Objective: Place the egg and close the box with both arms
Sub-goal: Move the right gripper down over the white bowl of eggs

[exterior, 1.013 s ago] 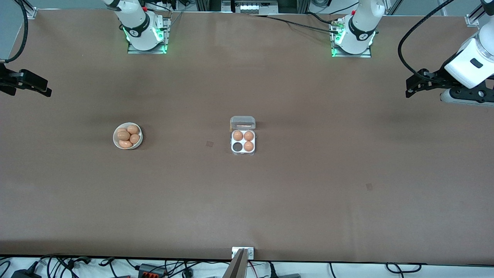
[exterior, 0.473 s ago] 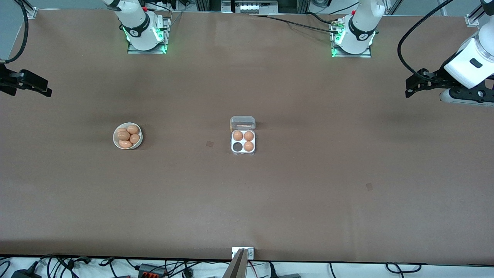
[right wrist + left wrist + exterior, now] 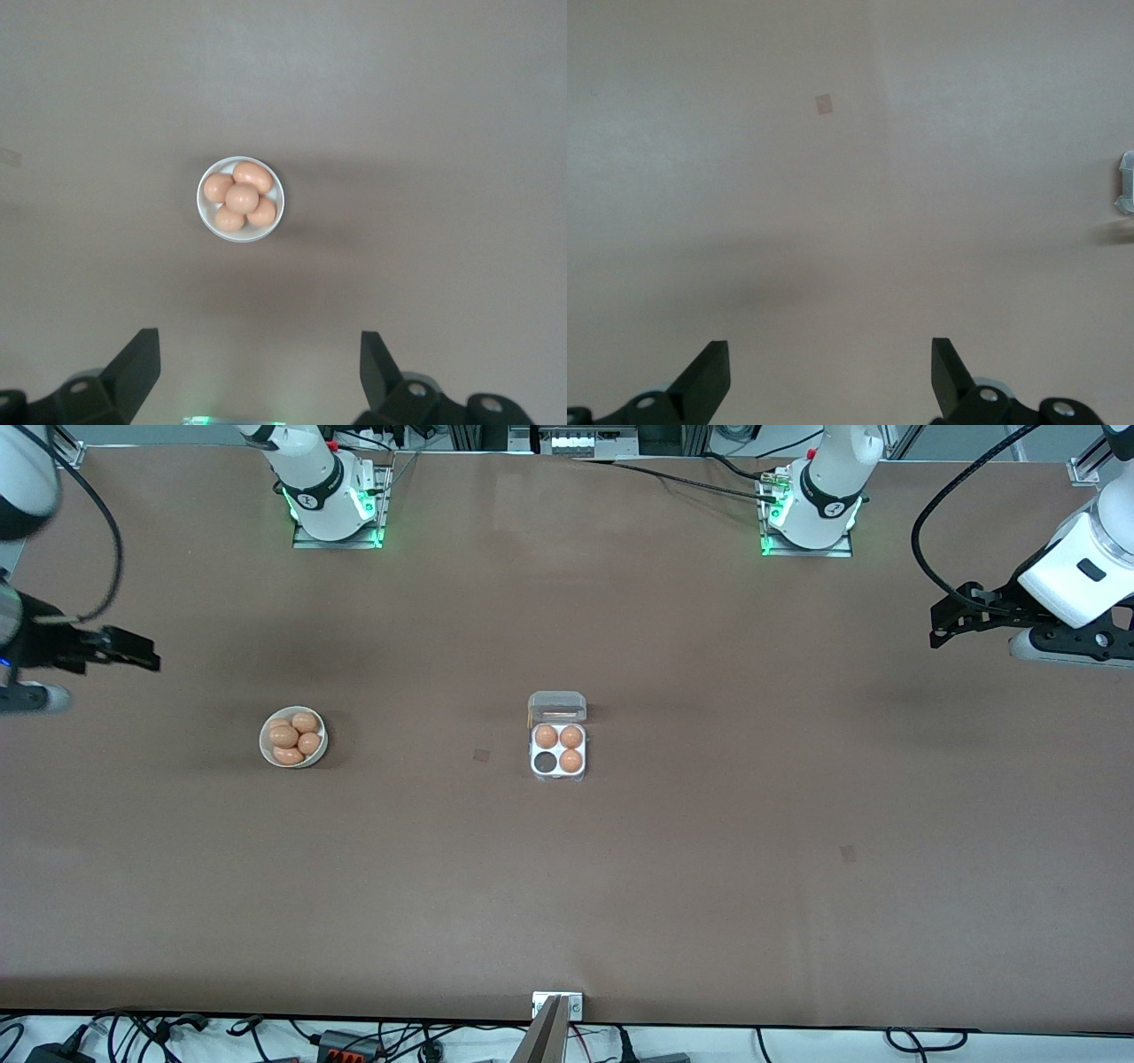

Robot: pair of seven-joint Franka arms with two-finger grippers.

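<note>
Both tools released, eggs untouched.
I'd pinch the top egg in the bowl gently across its middle (smooth, fragile); my right tool hangs over the counter near it, my left tool waits, jaws wide, well apart from the box.

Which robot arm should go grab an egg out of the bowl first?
Probably the right arm. Its open hand is up over the table at the bowl's end, and the bowl of eggs sits in plain sight of its wrist camera. The left hand, also open, waits at the other end, past the box.

A wide brown table carries a white bowl of eggs toward the right arm's end. The box sits mid-table, lid open, three eggs inside.
</note>
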